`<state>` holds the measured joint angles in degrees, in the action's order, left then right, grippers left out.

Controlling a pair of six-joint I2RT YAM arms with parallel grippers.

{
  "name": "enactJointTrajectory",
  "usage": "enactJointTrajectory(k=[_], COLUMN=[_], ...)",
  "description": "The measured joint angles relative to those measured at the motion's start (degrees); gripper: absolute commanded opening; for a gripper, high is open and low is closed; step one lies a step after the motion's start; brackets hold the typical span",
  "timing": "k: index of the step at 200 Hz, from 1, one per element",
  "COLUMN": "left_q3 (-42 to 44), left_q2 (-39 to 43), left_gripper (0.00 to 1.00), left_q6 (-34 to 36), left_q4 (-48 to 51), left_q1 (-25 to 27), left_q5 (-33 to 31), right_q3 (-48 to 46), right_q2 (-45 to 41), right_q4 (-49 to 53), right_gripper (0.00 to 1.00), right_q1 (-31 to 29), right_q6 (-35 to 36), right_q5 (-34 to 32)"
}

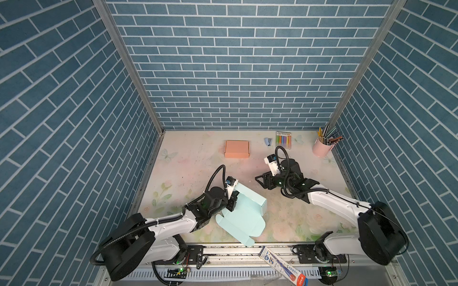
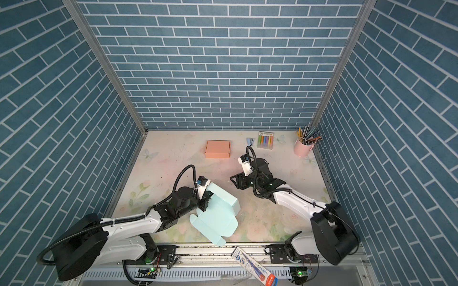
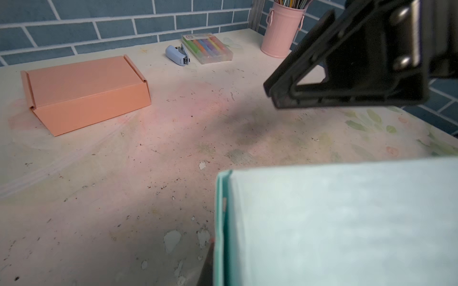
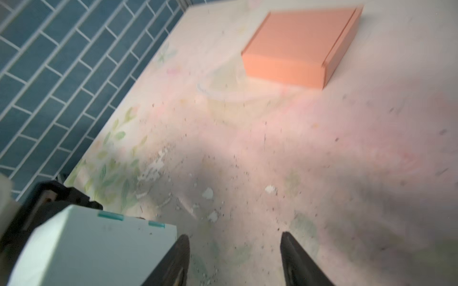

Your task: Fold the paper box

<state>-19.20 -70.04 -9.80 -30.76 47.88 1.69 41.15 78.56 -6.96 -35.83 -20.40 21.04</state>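
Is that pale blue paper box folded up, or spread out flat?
Partly folded. In a top view the pale blue box has raised walls at one end, while its lid panel lies spread open.

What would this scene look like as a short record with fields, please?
task box: blue paper box, partly folded, one side raised, flaps flat on the table
left gripper: shut on the raised side
right gripper: open, holding nothing, near the blue paper box
other box: orange box, closed, at the back
clutter, back right: stapler, marker pack, pink pencil cup
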Motion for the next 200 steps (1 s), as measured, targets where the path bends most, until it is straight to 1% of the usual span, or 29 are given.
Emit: enactJointTrajectory(k=[30,62,120,136,200], left_q3=[0.0,0.0,-0.17,-0.33,-0.48], left_q2=[-4.31,-8.85,-15.5,-16.26,-17.59], left_gripper=[0.0,0.0,0.0,0.02,0.1], left_q6=[1.77,3.21,4.7,4.94,5.22], left_q4=[-2.89,-5.57,-8.48,-9.49,-11.61], left_q1=[0.33,0.46,0.68,0.7,0.76], left_q5=[-0.02,-0.02,-0.04,-0.02,-0.04], right_q3=[-1.73,-2.6,-7.96,-8.76,-8.79], right_q2=[4.35,4.96,7.61,7.89,7.17], right_q4=[-1.99,-5.53,-12.66,-13.68,-12.81], right_gripper=[0.58,0.56,0.52,0.52,0.51], right_q1=[-2.25,-5.88,-6.14,-6.01,-6.19], right_q6=[-0.35,-0.72,-4.0,-4.9,-5.09], right_q5=[4.11,7.08,7.69,7.52,5.22])
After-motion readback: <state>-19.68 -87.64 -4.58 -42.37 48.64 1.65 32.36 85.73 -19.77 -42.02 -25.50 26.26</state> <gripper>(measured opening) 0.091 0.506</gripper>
